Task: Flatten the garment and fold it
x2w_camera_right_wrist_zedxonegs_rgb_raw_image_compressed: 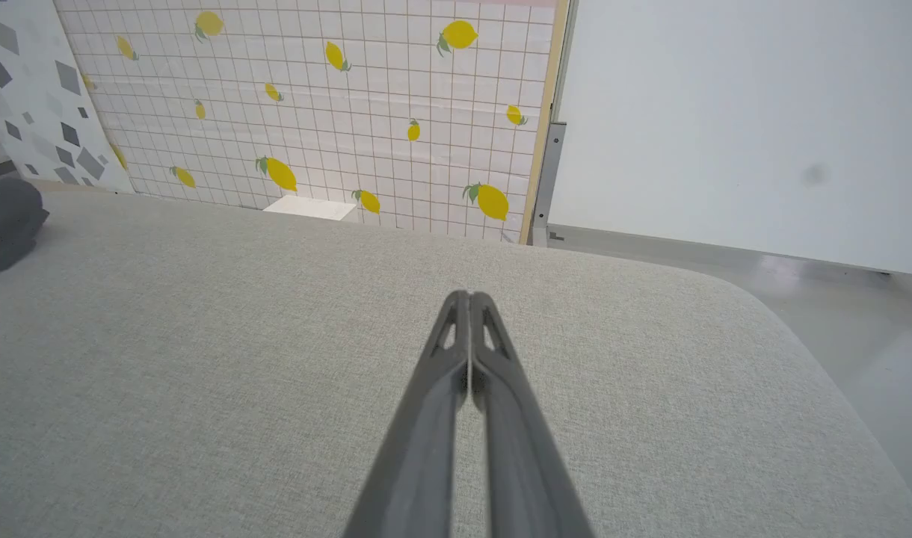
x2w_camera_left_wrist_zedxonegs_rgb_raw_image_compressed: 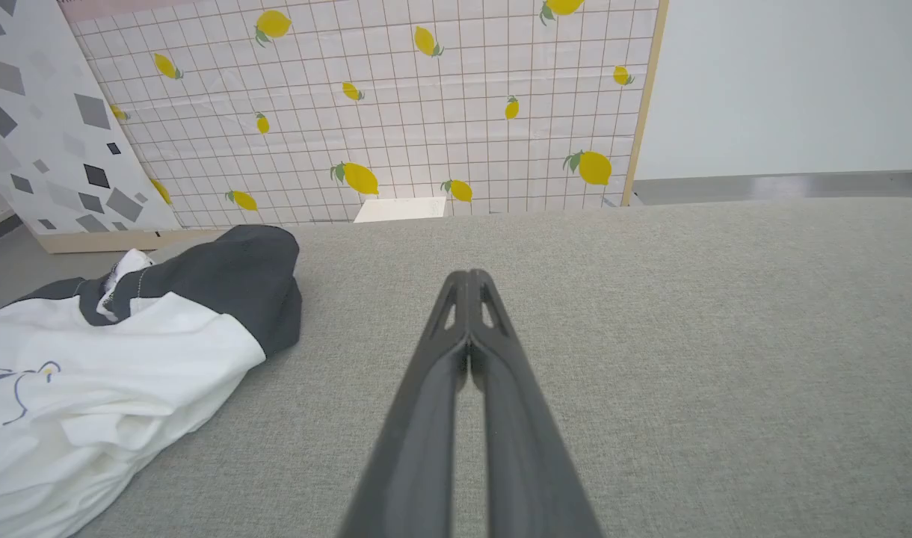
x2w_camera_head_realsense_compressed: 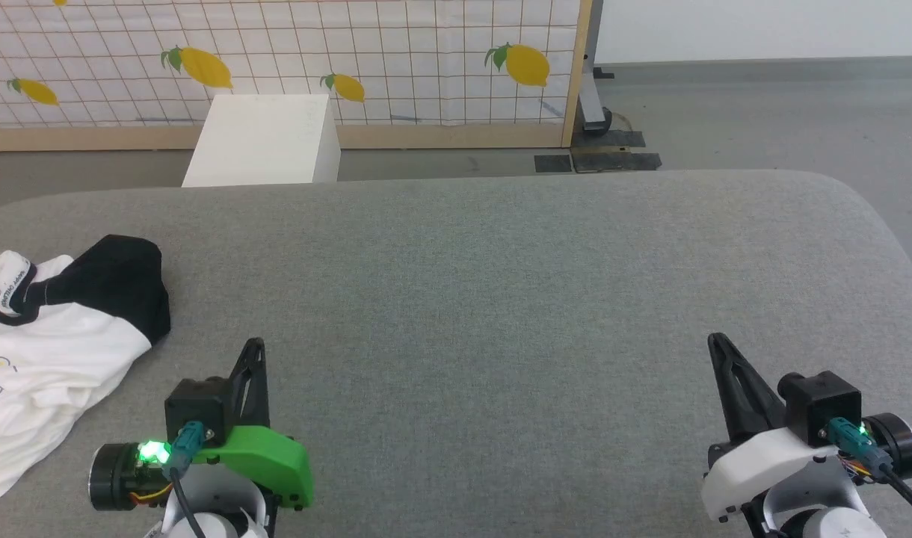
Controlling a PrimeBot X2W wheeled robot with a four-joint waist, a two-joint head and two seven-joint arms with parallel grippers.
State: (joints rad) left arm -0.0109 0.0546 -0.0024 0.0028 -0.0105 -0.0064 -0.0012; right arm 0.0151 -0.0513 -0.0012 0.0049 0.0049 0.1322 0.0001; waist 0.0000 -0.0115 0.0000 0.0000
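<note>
Two grippers sit lowest in the head view: the left gripper (x2w_camera_head_realsense_compressed: 256, 345) at 7 o'clock and the right gripper (x2w_camera_head_realsense_compressed: 718, 340) at 5 o'clock. Each has its dark fingers pressed together tip to tip, grasping nothing, and hangs over the grey fabric table (x2w_camera_head_realsense_compressed: 463, 299). One garment (x2w_camera_head_realsense_compressed: 52, 359) lies crumpled at 9 o'clock, just beside the left gripper but apart from it. Its body is white and bunched in folds, with a black sleeve heaped at its upper side, a black neckband, and a faint line drawing, perhaps a cartoon figure, cut off by the edge. At 11 o'clock, beyond the table, one white box (x2w_camera_head_realsense_compressed: 262, 138) stands against a lemon-print screen (x2w_camera_head_realsense_compressed: 276, 52).
</note>
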